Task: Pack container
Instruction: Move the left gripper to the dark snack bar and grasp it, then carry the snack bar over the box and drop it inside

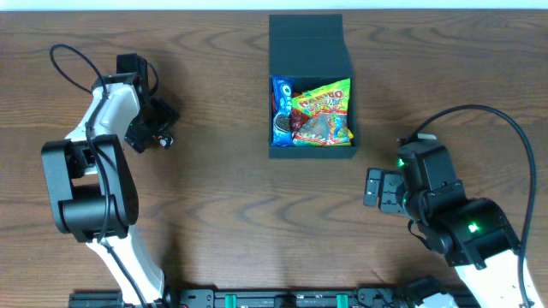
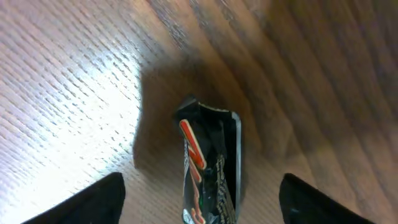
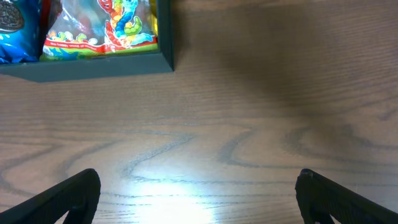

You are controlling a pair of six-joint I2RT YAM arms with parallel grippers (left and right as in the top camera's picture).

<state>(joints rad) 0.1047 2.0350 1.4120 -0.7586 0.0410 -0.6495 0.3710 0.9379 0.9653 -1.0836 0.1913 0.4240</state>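
Observation:
The container (image 1: 312, 153) is a dark teal box at the table's centre back, with its lid flap (image 1: 305, 38) open and lying flat behind it. Inside lie a blue cookie packet (image 1: 281, 111) and colourful gummy packets (image 1: 324, 111). The container's front right corner shows in the right wrist view (image 3: 93, 65). My left gripper (image 1: 158, 128) is open at the far left, its fingers (image 2: 202, 180) wide on either side of a dark snack packet with red lettering (image 2: 208, 155) on the table, not touching it. My right gripper (image 1: 374, 188) is open and empty (image 3: 199, 180) over bare wood in front of the container's right side.
The wooden table (image 1: 231, 214) runs between the two arms. The left arm's cable (image 1: 68, 64) loops at the far left and the right arm's cable (image 1: 514, 128) arcs at the far right.

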